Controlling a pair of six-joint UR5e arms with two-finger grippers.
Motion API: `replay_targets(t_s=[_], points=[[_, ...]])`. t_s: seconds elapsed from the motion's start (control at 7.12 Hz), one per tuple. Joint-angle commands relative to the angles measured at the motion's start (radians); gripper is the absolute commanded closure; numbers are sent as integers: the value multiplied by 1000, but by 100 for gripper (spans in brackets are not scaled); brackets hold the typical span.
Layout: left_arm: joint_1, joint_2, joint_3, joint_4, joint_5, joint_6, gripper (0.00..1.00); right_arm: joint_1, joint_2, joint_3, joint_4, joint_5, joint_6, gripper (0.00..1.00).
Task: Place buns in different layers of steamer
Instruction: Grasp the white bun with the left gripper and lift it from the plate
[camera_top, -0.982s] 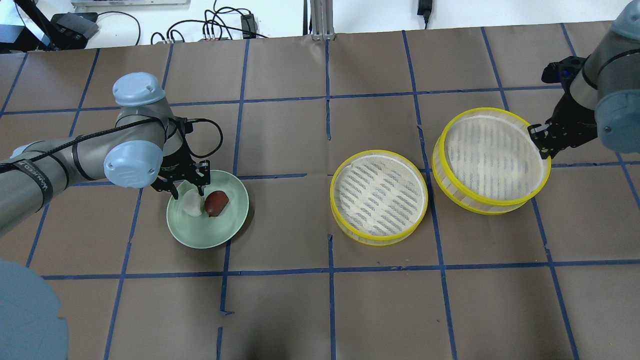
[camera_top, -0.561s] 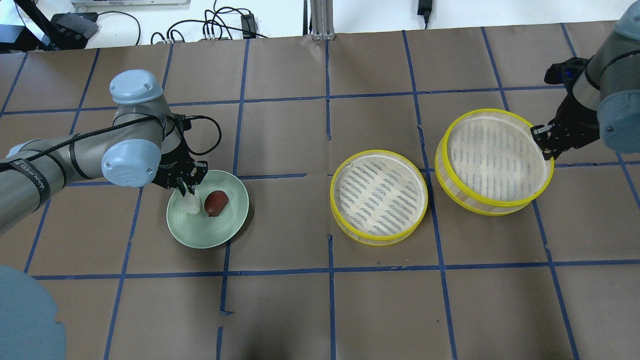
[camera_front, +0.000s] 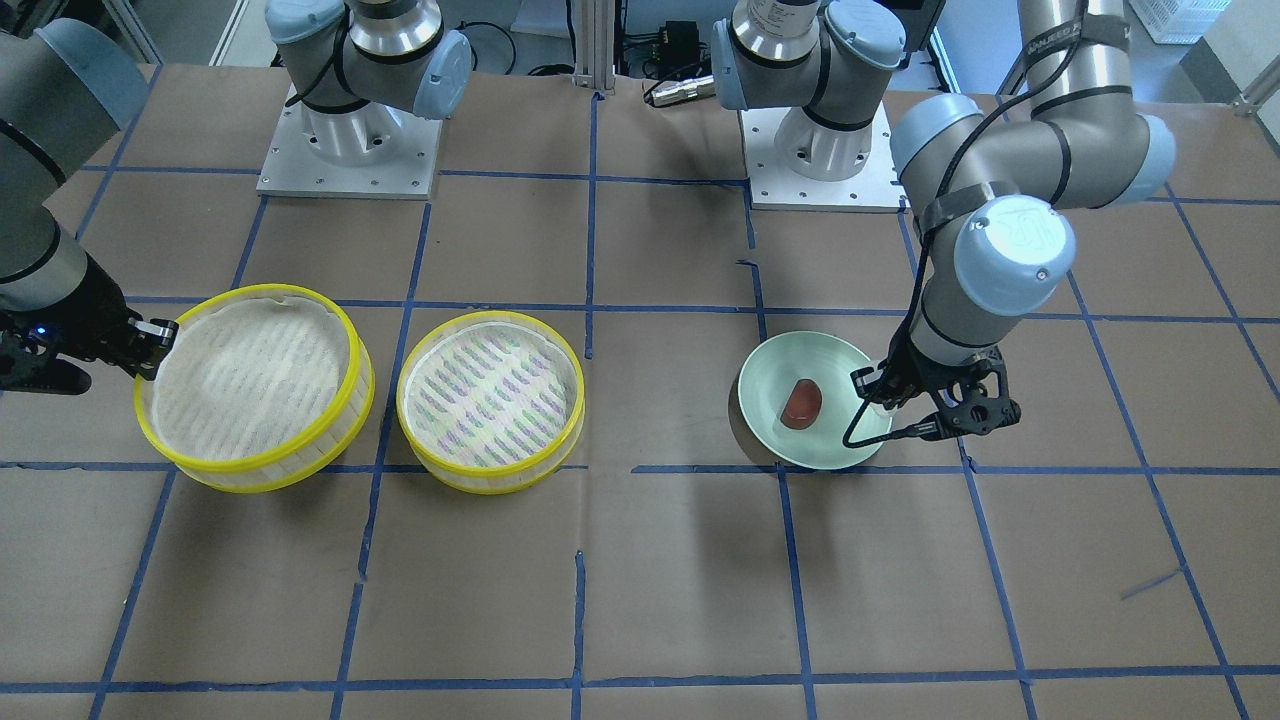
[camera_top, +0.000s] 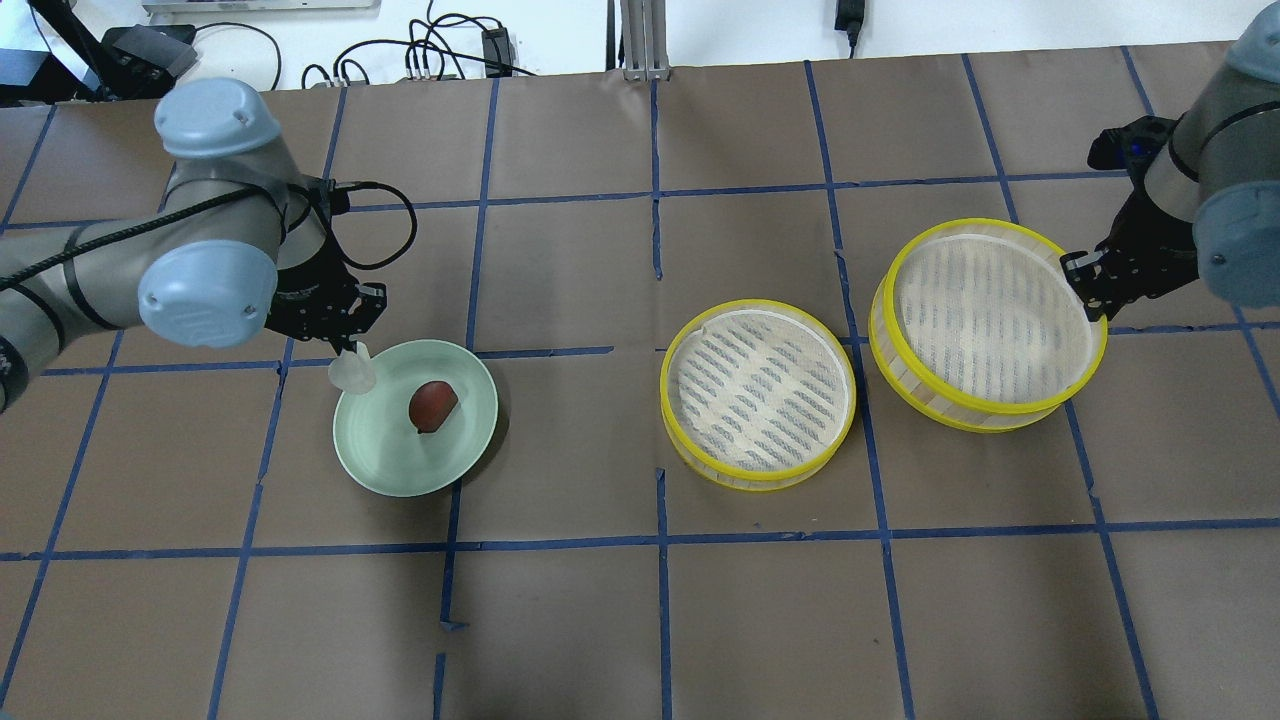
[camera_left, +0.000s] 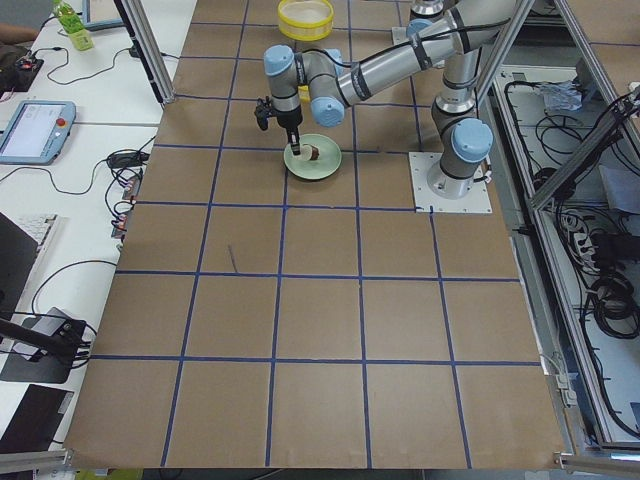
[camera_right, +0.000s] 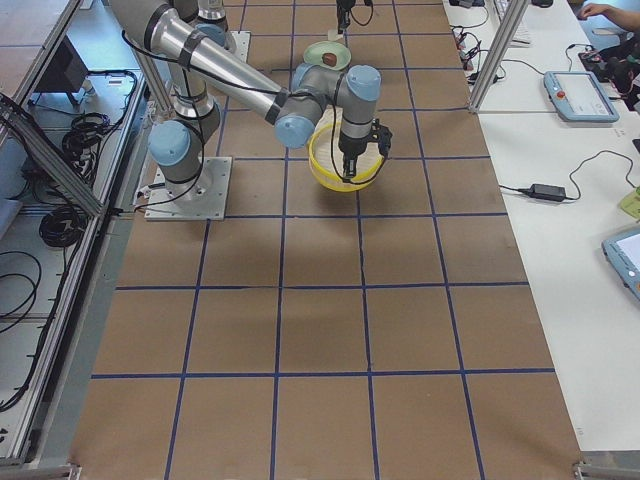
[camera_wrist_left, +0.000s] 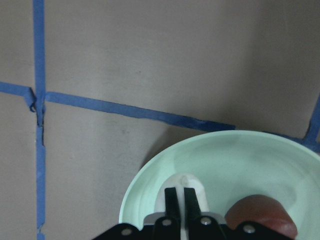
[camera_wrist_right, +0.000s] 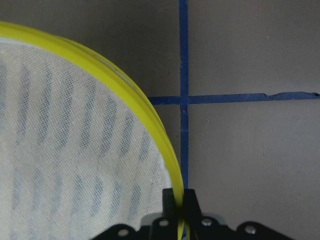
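Observation:
My left gripper (camera_top: 350, 352) is shut on the white bun (camera_top: 352, 374) and holds it above the left rim of the pale green plate (camera_top: 400, 470). The left wrist view shows its fingers (camera_wrist_left: 171, 196) clamped on the white bun (camera_wrist_left: 184, 179). The reddish-brown bun (camera_top: 432, 404) lies on the plate, also in the front view (camera_front: 802, 402). My right gripper (camera_top: 1085, 276) is shut on the yellow rim of the right steamer tray (camera_top: 985, 222), which is held tilted in the air; the right wrist view shows the rim (camera_wrist_right: 125, 85) between the jaws. The second steamer tray (camera_top: 668, 400) lies flat in the middle, with nothing in it.
One tray is held up in the air beside the other, right of centre. Brown paper with blue tape lines covers the table (camera_top: 640, 620). Cables and a post (camera_top: 640, 40) lie beyond the far edge. Both arm bases (camera_front: 340, 150) stand at the robot's side.
My left gripper closed on the white bun, then lifted it off the plate. The right gripper and its tray barely moved.

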Motion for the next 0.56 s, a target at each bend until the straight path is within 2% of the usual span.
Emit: replay_targets(t_s=[0.0, 0.14, 0.42], points=[[-30, 81, 160, -234, -17, -92, 100, 0, 0, 1, 1, 0, 1, 92], [-91, 86, 190, -253, -73, -188, 100, 0, 0, 1, 1, -1, 2, 92], [-236, 46, 195, -177, -94, -427, 100, 0, 0, 1, 1, -2, 1, 93]])
